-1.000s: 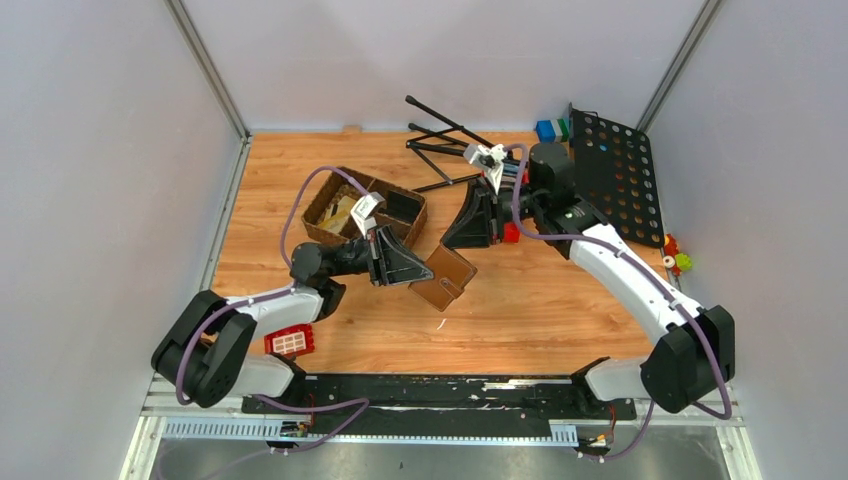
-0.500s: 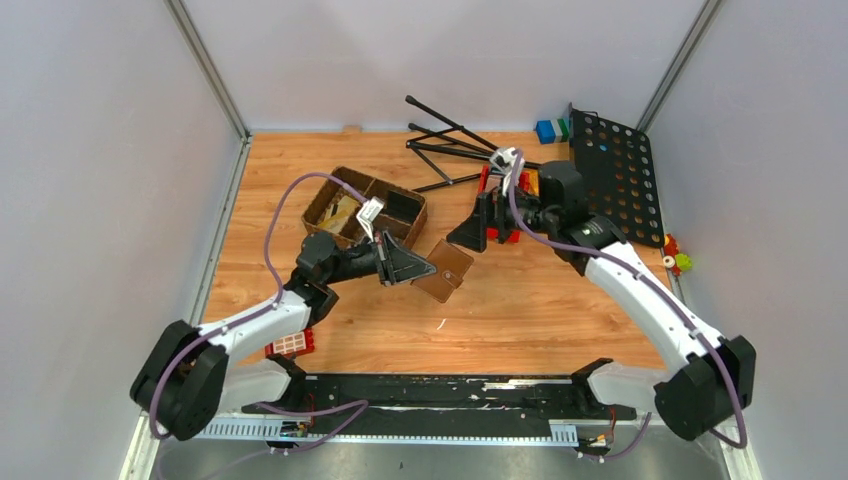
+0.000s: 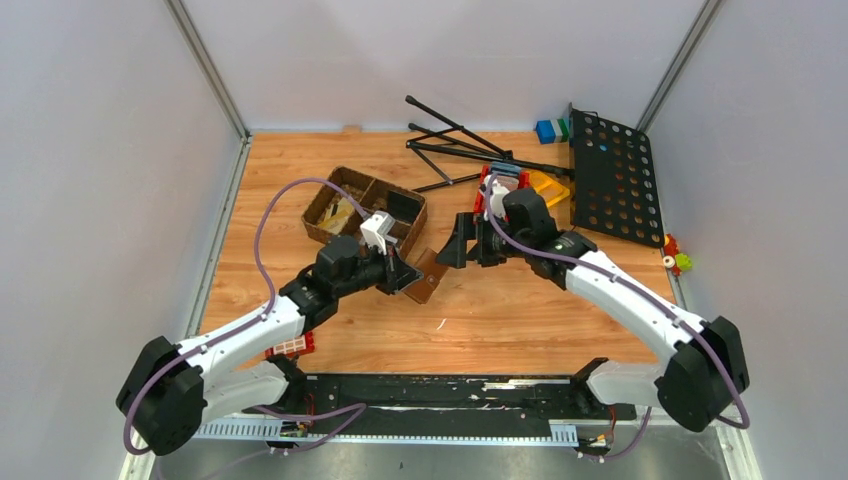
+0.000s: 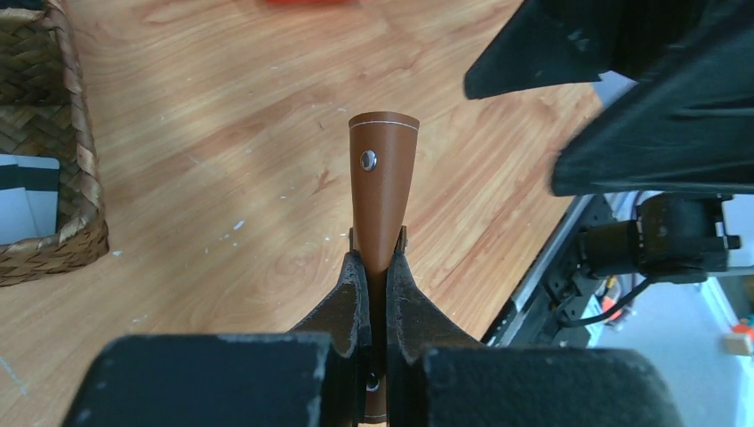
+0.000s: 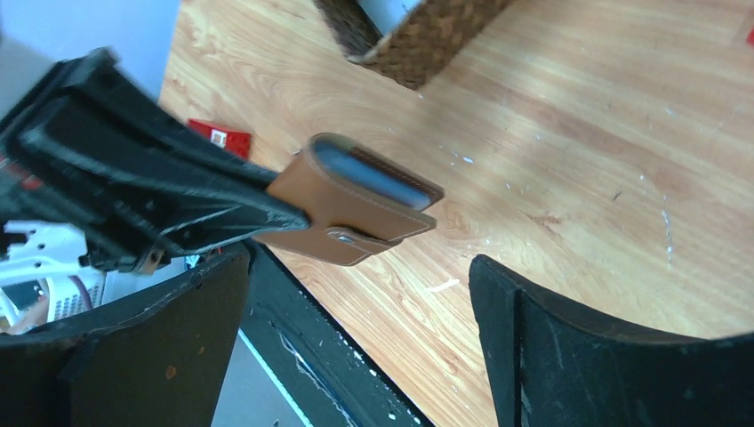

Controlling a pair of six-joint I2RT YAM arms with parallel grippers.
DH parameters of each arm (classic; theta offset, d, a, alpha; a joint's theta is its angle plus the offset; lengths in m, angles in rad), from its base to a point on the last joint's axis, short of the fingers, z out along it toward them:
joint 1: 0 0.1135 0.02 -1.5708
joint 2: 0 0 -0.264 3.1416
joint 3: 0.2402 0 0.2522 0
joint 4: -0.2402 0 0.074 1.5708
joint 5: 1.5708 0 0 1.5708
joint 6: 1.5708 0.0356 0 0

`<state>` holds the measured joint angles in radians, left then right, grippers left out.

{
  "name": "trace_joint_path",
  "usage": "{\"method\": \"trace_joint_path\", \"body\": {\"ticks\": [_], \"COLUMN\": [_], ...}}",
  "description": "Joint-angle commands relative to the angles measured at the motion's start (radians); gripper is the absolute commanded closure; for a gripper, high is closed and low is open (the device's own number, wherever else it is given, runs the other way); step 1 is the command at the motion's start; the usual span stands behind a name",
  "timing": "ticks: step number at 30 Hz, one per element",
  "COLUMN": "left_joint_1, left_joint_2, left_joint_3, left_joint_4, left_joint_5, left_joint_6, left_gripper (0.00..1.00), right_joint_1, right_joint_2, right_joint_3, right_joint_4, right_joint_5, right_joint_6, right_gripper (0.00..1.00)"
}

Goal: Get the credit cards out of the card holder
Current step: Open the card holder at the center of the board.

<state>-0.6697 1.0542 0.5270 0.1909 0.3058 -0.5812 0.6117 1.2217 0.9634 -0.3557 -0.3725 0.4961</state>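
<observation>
Fingers (image 4: 356,289) of the left gripper (image 4: 375,267) are pressed tight on the card holder (image 4: 382,178), pinching its near end so the brown case sticks out with the snap stud on top. A red block (image 3: 290,343) with a white grid lies nearer, beside the left arm. Seen from the right wrist, the holder looks lifted off the wooden table (image 3: 520,320), and a grey edge shows in its open end; whether that is cards or lining I cannot tell. Just right of it the right gripper (image 3: 460,247) has its fingers spread wide, facing the holder and touching nothing. Just beyond the holder to the left sits a wicker basket (image 3: 322,195) with a pale dark-striped card (image 4: 22,205) inside. Farther back lie black tripod legs (image 3: 450,125), a yellow piece (image 3: 552,185) and a black perforated panel (image 3: 615,175), with blue and green blocks (image 3: 550,128) at the far edge.
</observation>
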Motion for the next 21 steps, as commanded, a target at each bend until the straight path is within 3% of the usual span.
{"method": "trace_joint_path", "body": {"ticks": [1,7,21], "left_joint_1": [-0.022,-0.024,-0.024], "left_joint_2": [-0.056,-0.058,-0.043], "left_joint_3": [0.031,0.017,0.005], "left_joint_4": [0.004,0.04,0.124], "left_joint_5": [-0.123,-0.108,-0.063], "left_joint_6": [0.068,0.063,0.011], "left_gripper": [1.0,1.0,1.0], "right_joint_1": [0.011,0.027,0.074], "right_joint_2": [0.061,0.13,0.215], "right_joint_3": [0.015,-0.012,-0.038], "right_joint_4": [0.011,0.089,0.183], "right_joint_5": [0.049,-0.007,-0.062], "right_joint_6": [0.099,0.136,0.189], "right_gripper": [0.08,0.22,0.23]}}
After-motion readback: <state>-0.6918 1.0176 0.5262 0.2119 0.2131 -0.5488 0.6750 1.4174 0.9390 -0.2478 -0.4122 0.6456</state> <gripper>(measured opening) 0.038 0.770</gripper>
